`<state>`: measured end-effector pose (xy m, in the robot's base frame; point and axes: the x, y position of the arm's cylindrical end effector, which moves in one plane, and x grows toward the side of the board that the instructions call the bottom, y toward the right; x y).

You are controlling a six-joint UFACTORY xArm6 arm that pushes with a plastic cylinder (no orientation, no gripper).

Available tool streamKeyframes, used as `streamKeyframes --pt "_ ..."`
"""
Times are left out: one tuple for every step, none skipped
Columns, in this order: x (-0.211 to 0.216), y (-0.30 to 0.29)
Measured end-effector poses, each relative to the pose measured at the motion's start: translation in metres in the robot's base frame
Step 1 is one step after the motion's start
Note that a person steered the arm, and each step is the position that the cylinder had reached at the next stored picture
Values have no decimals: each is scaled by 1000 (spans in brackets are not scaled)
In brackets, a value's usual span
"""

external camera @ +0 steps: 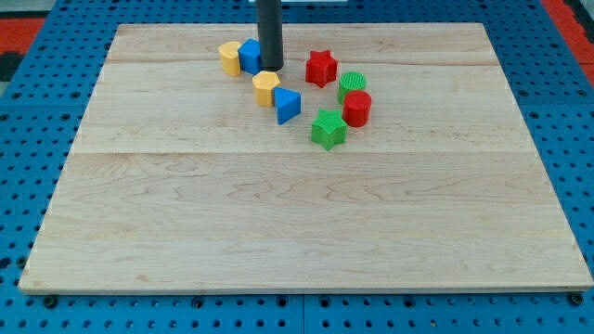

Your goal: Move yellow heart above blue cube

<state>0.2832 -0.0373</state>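
My tip (270, 68), with no pincer to see, touches the blue cube (251, 57) beside the yellow heart (228, 57) on the wooden tabletop (306, 223).

no readable text, labels, numbers or signs anywhere
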Motion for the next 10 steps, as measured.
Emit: streamKeyframes --pt "1 4" --pt "37 7" --pt "74 -38" --pt "62 -69" --pt "36 -87" --pt "-3 -81" --pt "-13 -78" --pt "-34 -38" --pt "-67 -18" --pt "-62 -64"
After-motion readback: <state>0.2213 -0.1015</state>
